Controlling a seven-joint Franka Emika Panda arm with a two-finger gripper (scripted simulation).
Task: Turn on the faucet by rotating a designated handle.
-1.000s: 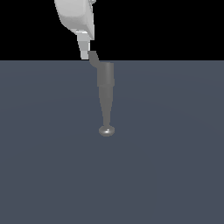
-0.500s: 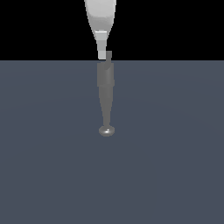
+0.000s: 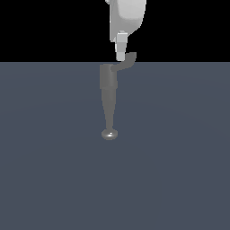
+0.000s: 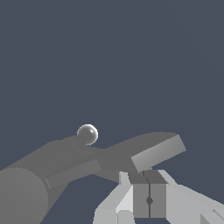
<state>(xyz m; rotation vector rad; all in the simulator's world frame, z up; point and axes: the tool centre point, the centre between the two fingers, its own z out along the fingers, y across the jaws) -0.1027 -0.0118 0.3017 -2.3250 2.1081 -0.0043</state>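
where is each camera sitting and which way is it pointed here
Exterior view: off the arm, looking along the faucet from its spout tip end; the white pincer hangs at the handle.
Wrist view: on the wrist, looking past the shut pincer over the handle toward the spout's shiny tip.
Shared: faucet, handle, pincer.

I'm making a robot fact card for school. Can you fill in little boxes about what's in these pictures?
faucet: grey faucet, one long spout
spout tip: shiny round tip
handle: thin grey handle sticking out toward the exterior view's right
gripper: white gripper, just above the handle
fingers: pressed together, nothing between them
floor: plain dark grey floor
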